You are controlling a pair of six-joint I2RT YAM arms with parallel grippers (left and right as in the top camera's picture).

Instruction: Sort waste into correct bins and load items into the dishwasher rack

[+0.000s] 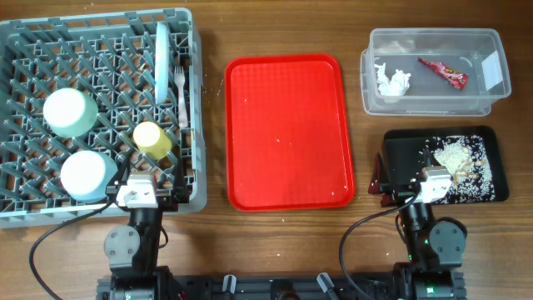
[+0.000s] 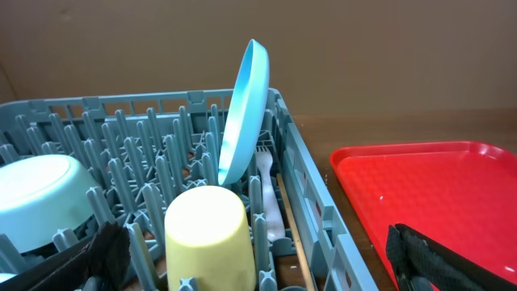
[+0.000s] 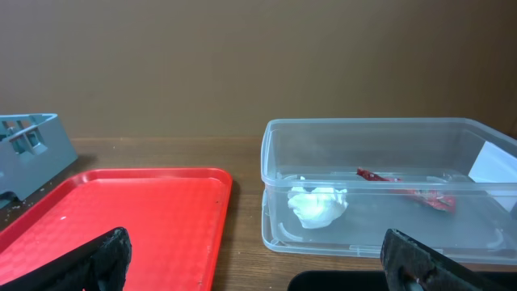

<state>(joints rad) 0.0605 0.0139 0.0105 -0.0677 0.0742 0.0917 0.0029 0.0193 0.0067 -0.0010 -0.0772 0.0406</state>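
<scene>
Looks close to finished, judging by where everything lies.

Inside the large square grey plastic dishwasher rack (image 1: 25,50): pale mint-green round plate (image 1: 161,62) standing on edge between pegs, white plastic fork (image 1: 181,96) just beside it, two pale mint-green bowls (image 1: 72,112) upside down, small yellow cup (image 1: 152,140) mouth-down near the front wall.

In the clear plastic rectangular tub (image 1: 491,50): crumpled white tissue (image 1: 393,81) and small red snack wrapper (image 1: 444,72), apart from each other. On the shallow black rectangular tray (image 1: 400,146): whitish rice-like crumbs (image 1: 466,167).

Between rack and bins, the flat red plastic tray (image 1: 287,133); possibly a speck or two on it, too small to tell.

Left gripper (image 2: 262,259) at the rack's near edge, fingers spread wide, holding nothing. Right gripper (image 3: 258,263) at the black tray's near edge, likewise wide and empty.

Likely hazards:
- Swinging the left arm across the rack and tipping the upright plate off its pegs, or bumping the cup.
- Catching the rack wall and shoving the whole crate.
- Dragging the right fingers over the black tray and scattering crumbs onto the table.
</scene>
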